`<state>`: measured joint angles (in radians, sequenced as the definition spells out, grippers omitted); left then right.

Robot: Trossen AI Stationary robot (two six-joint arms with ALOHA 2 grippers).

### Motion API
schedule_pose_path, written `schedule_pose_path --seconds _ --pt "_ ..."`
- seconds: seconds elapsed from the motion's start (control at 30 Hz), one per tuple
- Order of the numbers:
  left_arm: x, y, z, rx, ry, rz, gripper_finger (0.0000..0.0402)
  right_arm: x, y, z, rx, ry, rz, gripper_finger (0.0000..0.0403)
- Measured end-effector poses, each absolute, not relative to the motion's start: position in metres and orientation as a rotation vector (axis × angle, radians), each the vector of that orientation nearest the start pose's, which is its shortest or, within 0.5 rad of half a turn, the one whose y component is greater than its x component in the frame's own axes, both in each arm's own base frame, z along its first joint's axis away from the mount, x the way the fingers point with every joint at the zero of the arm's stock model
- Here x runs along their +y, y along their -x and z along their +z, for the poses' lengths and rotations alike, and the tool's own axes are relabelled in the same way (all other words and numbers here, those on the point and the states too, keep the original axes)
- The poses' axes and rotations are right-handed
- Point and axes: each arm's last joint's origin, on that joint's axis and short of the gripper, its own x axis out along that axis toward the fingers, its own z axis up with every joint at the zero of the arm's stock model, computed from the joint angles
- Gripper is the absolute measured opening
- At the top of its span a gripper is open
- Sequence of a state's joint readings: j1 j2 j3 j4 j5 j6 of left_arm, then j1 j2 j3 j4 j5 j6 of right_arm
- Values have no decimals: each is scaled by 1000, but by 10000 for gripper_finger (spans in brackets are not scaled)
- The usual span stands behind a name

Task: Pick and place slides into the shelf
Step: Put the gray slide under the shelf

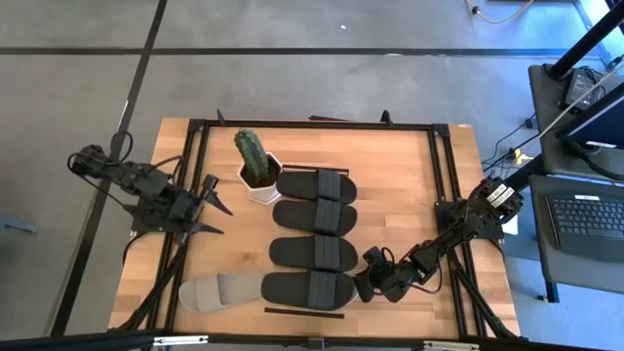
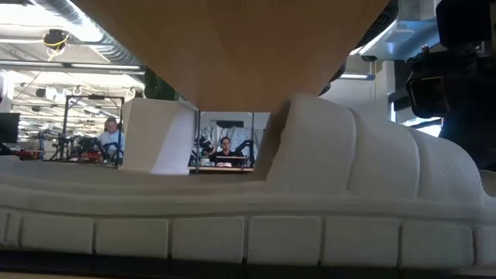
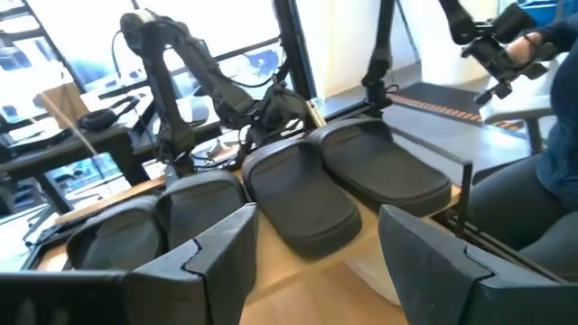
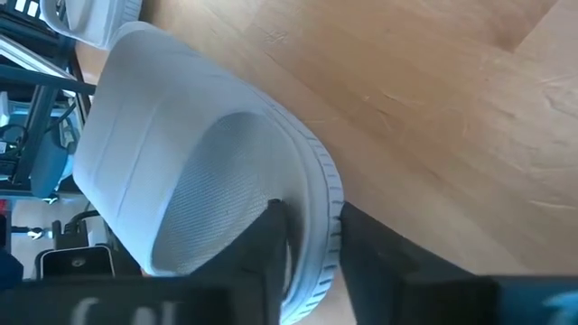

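Note:
Four black slides (image 1: pixel 313 234) lie side by side in a row on the long shelf (image 1: pixel 304 308). One grey-beige slide (image 1: pixel 219 292) lies on the table left of the shelf's near end. My right gripper (image 1: pixel 363 283) is at the shelf's near right side, shut on the second grey-beige slide (image 4: pixel 181 171). In the high view that slide is hidden under the shelf panel. In the low view it (image 2: pixel 232 201) fills the foreground below the shelf's underside (image 2: pixel 256 46). My left gripper (image 1: pixel 216 207) is open and empty, left of the shelf, pointing at the black slides (image 3: pixel 307 199). My right gripper pinches the grey-beige slide's sole rim (image 4: pixel 316 226) at the end next to its strap (image 4: pixel 135 135). One finger (image 4: pixel 266 248) is on the footbed and the other (image 4: pixel 388 271) is on the outside of the sole. The fingers come from the table's right. The slide lies level under the shelf.
A cactus in a white pot (image 1: pixel 255 168) stands at the shelf's far left. Black frame rails (image 1: pixel 441 175) run along the table's left and right sides. People sit in the room beyond the table (image 2: pixel 225 147).

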<state>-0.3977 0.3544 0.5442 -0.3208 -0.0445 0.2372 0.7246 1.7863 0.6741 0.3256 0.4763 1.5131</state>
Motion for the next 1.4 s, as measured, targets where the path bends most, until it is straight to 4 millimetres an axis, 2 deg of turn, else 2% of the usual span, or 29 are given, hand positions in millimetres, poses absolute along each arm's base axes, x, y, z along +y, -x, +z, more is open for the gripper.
schedule_pose_path --seconds 0.23,0.43,1.07,1.4 --pt "-33 -81 273 58 -254 -360 221 193 -238 104 649 -1034 -267 165" --pt "-32 -79 263 62 -255 -361 221 194 -240 106 636 -1050 -254 197" --pt "-32 -80 262 72 -231 -360 221 184 -248 105 656 -1082 -267 201" --pt "-32 -80 261 78 -234 -361 221 185 -251 108 674 -1123 -233 200"
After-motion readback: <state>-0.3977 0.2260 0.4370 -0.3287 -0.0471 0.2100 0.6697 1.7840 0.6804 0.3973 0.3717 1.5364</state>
